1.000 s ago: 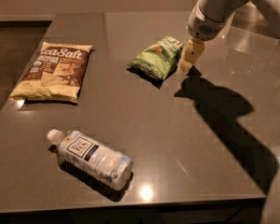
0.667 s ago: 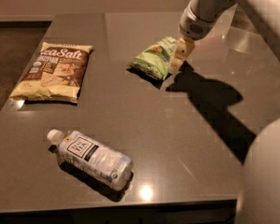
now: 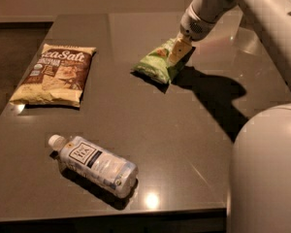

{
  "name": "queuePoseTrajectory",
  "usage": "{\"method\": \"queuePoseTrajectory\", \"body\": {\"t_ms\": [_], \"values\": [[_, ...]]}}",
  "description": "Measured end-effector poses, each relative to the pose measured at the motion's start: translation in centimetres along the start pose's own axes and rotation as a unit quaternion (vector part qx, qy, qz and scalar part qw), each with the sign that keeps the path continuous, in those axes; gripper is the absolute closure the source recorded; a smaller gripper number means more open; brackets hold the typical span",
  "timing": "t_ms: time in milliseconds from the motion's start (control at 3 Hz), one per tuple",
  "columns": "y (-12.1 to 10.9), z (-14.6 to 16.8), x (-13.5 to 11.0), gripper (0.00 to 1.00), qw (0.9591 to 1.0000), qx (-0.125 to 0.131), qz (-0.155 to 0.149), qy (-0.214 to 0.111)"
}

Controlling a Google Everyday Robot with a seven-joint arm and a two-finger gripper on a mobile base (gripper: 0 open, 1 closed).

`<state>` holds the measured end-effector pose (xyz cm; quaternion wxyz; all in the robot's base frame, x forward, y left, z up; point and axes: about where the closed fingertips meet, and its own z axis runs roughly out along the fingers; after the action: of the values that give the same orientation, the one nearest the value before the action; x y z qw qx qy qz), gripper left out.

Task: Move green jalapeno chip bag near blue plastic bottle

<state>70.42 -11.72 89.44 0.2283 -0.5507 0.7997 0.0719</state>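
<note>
Green chip bag (image 3: pixel 154 68) — hand (image 3: pixel 177 52) @ far end

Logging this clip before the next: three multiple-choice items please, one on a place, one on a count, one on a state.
1. The gripper is: A) at the green jalapeno chip bag B) at the near left C) out of view.
2. Snack bags on the table: A) one B) two C) three.
3. The blue plastic bottle is: A) upright B) lying on its side C) uncapped.
Answers: A, it meets that bag's edge; B, the green one and the Sea Salt bag; B, it lies flat, white cap on.
</note>
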Motion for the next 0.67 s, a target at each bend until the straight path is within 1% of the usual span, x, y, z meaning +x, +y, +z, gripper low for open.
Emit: {"method": "queuePoseTrajectory", "body": {"t_ms": [333,667], "values": [[0.9,-1.4,-0.8,0.64,0.9997,0.001,0.004,-0.026],[3.2,-4.0,-1.4,0.87,0.998,0.002,0.007,-0.063]]}}
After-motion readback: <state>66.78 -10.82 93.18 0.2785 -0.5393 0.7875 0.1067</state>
